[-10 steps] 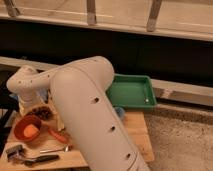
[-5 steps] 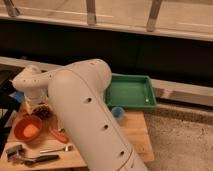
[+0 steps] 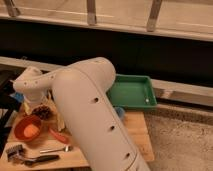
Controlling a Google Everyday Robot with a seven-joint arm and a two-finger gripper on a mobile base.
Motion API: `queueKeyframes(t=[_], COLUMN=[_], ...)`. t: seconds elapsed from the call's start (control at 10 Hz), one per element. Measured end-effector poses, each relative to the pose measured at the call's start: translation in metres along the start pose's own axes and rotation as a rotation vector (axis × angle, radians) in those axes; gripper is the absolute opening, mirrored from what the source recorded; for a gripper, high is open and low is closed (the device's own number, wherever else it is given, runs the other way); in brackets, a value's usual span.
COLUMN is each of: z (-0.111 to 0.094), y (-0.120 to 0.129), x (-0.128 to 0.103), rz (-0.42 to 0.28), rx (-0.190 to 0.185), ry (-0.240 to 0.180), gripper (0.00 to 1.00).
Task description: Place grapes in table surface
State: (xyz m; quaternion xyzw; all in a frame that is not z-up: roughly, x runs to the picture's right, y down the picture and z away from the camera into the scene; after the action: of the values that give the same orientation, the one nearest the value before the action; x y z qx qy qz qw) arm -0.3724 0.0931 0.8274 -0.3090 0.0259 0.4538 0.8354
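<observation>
Camera view: at the far left of the wooden table (image 3: pixel 138 131), near its front edge, lies a small brush (image 3: pixel 14 150), with a dark-handled tool (image 3: pixel 41 159) and a metal utensil (image 3: pixel 55 149) just beside it. Behind them stands an orange bowl (image 3: pixel 27 129) with something orange inside. Above the bowl, the gripper (image 3: pixel 38 103) hangs down from the arm's rounded white wrist, close over the dark bunch of grapes (image 3: pixel 43 111). The gripper is not gripping the grapes, but whether it is open or closed cannot be told, because the two overlap in this view. The grapes are at the back left of the table, just right of the bowl's rear rim. A red pepper (image 3: pixel 59 135) lies in front of them. The thick white arm (image 3: pixel 92 115) crosses the middle of the view. A blue cup (image 3: pixel 120 112) peeks out at its right edge. Farther right, a green tray (image 3: pixel 131 91) sits at the table's back corner.
</observation>
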Motion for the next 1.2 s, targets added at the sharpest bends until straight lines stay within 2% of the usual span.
queueKeyframes(t=[0.4,0.9,1.2], z=[0.000,0.009,0.022], y=[0.000,-0.025,-0.025], x=[0.000,-0.004,0.000], rz=[0.001,0.053,0.067], rx=[0.001,0.008,-0.010], ry=[0.001,0.033,0.058], gripper=[0.72,0.72,0.72])
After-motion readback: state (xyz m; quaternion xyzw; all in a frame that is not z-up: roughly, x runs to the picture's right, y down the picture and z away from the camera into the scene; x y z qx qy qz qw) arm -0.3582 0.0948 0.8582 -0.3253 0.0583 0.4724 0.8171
